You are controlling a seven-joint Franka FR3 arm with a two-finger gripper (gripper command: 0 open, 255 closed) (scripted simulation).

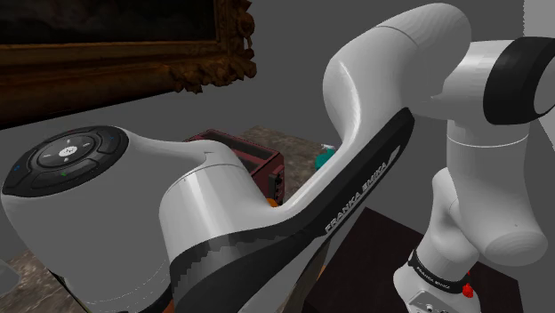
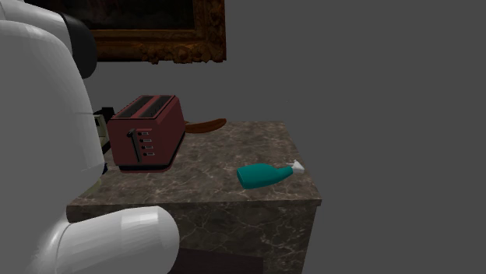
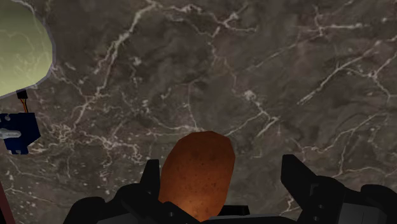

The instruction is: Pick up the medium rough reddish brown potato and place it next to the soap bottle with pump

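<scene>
White arm [image 1: 374,107] bent sharply, reaching forward, gripper [image 3: 222,167] with fingers [image 3: 299,179] standing apart

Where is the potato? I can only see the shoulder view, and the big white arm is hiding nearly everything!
Observer: In the wrist view, the reddish brown potato is between the fingers of the gripper, with the dark veined tabletop behind it.
Operator: Is it squeezed?
Observer: No. The fingers stand apart: one is close beside the potato, the other is well clear of it.
Operator: And the soap bottle?
Observer: In the second exterior view, the teal soap bottle lies on its side near the tabletop's corner, apart from the dark red toaster.
</scene>
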